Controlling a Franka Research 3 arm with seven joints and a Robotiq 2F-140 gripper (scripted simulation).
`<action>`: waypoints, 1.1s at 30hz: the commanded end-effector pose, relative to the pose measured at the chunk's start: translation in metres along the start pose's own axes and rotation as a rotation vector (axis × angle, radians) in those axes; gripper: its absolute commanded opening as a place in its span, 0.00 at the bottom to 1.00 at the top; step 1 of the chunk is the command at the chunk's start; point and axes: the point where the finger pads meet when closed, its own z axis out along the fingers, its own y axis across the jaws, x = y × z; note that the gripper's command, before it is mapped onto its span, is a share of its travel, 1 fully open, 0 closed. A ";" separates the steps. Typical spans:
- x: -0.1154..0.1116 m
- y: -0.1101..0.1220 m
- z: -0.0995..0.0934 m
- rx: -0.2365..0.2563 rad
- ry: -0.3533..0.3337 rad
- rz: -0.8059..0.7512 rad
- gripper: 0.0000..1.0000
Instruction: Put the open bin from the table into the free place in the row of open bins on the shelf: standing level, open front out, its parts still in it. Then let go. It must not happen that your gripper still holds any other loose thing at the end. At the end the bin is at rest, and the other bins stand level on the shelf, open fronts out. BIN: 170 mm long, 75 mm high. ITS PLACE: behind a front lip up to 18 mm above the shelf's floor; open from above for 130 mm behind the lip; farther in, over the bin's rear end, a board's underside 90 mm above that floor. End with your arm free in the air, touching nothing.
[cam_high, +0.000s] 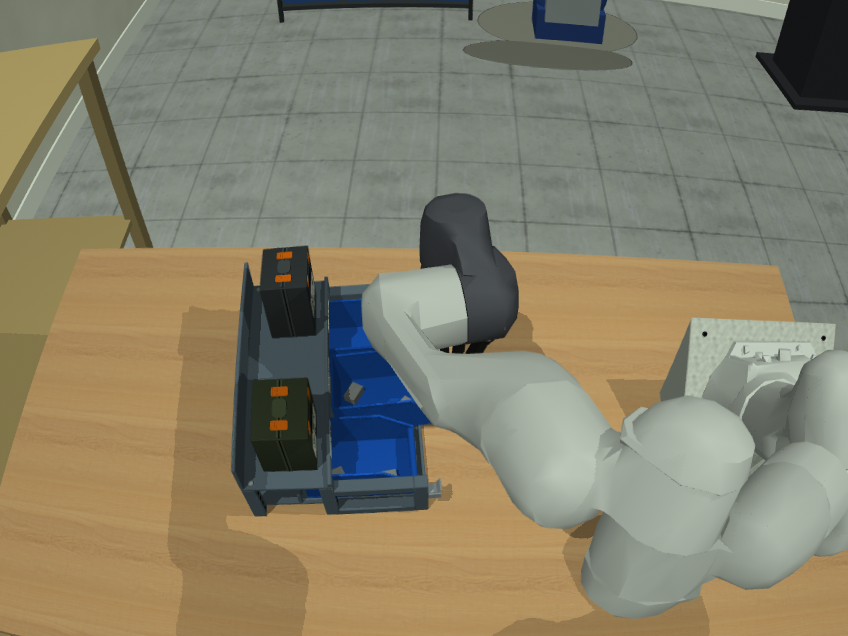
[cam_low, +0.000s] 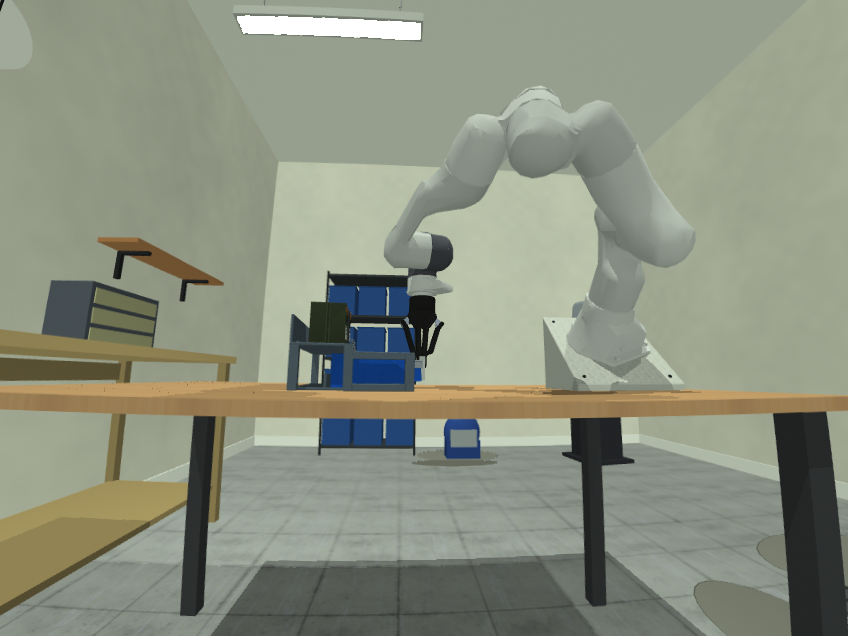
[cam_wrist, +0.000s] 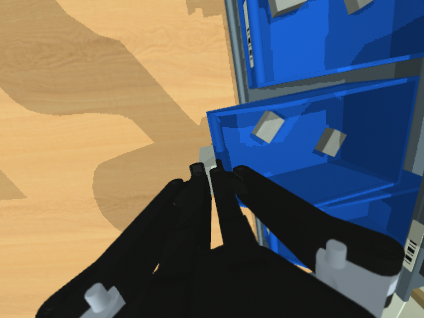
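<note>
The blue open bin (cam_high: 369, 373) (cam_wrist: 300, 162) is in the middle place of the shelf (cam_high: 376, 486) (cam_low: 380, 355), with grey parts inside. Its front sticks out past the shelf's front lip (cam_wrist: 235, 55), and it looks slightly askew; whether its front rests on the lip cannot be told. Blue neighbour bins (cam_high: 375, 444) (cam_wrist: 310, 45) stand on both sides, open fronts out. My gripper (cam_low: 422, 354) (cam_wrist: 208, 156) is shut on the bin and holds it, pointing down, its fingertips at the bin's front and light label plate. The arm hides part of the bin in the top view.
A black case (cam_high: 291, 301) and a dark green case (cam_high: 282, 424) stand on the shelf's upper board (cam_high: 287, 359), behind the bins. The wooden table (cam_high: 547, 287) carries the shelf. The robot's base (cam_high: 698, 349) (cam_low: 558, 352) is to the right.
</note>
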 end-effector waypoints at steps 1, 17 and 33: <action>0.002 0.003 0.001 0.002 0.004 0.005 0.00; 0.002 0.011 0.001 0.002 0.004 0.005 0.00; 0.002 0.021 0.001 0.002 0.004 0.005 0.00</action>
